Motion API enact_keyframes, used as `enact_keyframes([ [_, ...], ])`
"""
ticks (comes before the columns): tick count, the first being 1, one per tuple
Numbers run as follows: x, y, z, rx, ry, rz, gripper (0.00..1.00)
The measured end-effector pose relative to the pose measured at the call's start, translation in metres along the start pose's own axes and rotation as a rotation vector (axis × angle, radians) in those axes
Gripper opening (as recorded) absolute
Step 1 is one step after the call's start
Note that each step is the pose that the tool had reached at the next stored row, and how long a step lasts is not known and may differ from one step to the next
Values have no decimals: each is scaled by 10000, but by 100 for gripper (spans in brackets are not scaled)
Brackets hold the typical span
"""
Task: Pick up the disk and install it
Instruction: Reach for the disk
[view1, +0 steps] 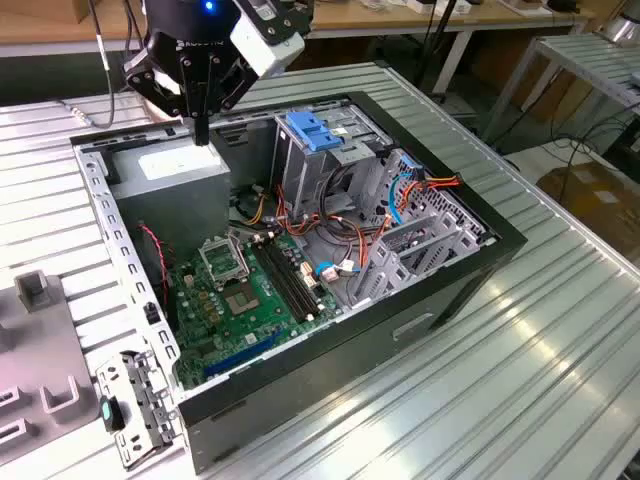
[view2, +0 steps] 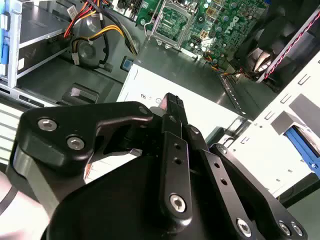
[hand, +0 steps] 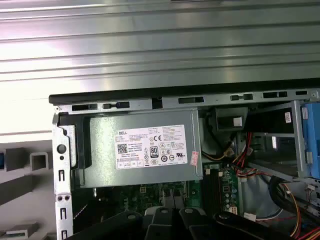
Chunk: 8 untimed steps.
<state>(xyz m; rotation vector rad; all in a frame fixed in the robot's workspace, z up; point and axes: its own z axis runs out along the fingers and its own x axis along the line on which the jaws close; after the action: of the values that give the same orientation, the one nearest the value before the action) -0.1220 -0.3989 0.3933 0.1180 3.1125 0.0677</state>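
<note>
1 black pincer (view1: 201, 138), fingers pressed together, empty, above 1 grey power-supply box (view1: 180, 168) | 1 silver-grey blue-railed disk (view2: 300, 142), partly seen, left outside 1 black computer case (view1: 500, 240), apart from pincer

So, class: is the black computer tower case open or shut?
Open: the black computer case has no cover on top, exposing its green motherboard and grey power-supply box.

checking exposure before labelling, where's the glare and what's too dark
Exterior view: the ribbed table gleams; first wrist view: glare bands across the table; second wrist view: the power supply sticker looks washed out, the gripper dark.
</note>
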Motion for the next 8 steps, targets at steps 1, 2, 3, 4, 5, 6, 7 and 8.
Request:
enact_keyframes([
  [1, 0, 0, 0, 0, 0, 0, 11],
  [2, 0, 0, 0, 0, 0, 0, 11],
  [3, 0, 0, 0, 0, 0, 0, 11],
  [4, 0, 0, 0, 0, 0, 0, 11],
  [5, 0, 0, 0, 0, 0, 0, 11],
  [6, 0, 0, 0, 0, 0, 0, 11],
  [7, 2, 0, 0, 1, 0, 0, 11],
  [8, 18, -2, 0, -1, -1, 2, 11],
])
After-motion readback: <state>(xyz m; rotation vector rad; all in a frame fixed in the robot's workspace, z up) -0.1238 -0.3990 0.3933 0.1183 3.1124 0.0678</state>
